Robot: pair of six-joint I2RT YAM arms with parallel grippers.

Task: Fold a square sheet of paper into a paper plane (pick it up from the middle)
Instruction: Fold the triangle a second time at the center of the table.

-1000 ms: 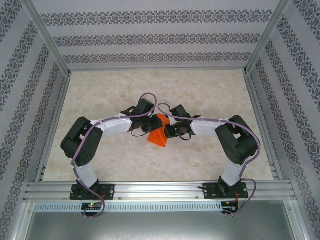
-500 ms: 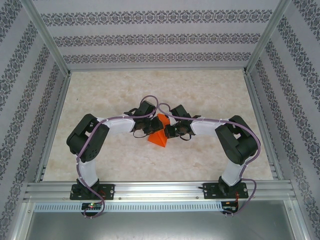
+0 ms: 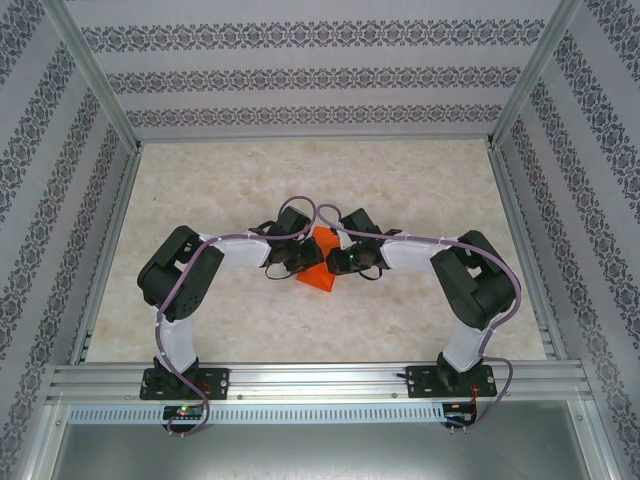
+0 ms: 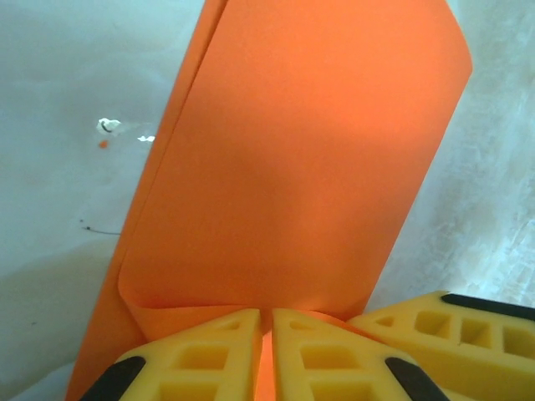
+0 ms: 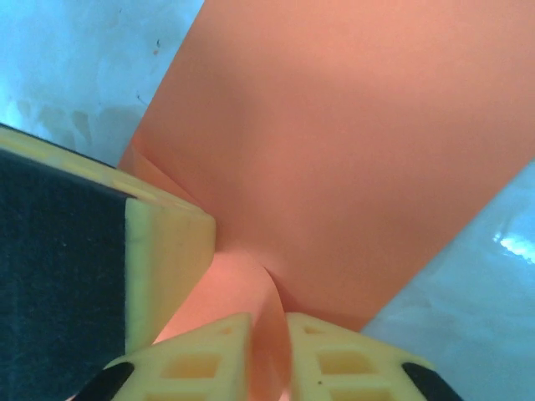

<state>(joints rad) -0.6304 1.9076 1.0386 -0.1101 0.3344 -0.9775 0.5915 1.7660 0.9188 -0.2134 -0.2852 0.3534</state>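
Observation:
The square sheet of paper (image 3: 320, 268), bright orange and folded into a pointed wedge, is held just above the table's middle between both grippers. My left gripper (image 3: 298, 256) reaches it from the left. In the left wrist view the left gripper (image 4: 266, 324) is shut on the paper's (image 4: 292, 167) lower folded edge. My right gripper (image 3: 342, 260) comes in from the right. In the right wrist view the right gripper (image 5: 269, 334) has its jaws slightly apart, with a rounded curl of the paper (image 5: 351, 150) loose in the gap.
The beige marbled table (image 3: 420, 180) is ringed by aluminium rails and patterned walls. The right gripper's yellow finger (image 4: 456, 334) lies beside my left fingers. The left gripper's finger with its black pad (image 5: 163, 251) stands close on the left in the right wrist view.
The left arm's elbow has swung inward to the right, and its gripper has shifted slightly along the paper. The right jaws have parted a little around the fold.

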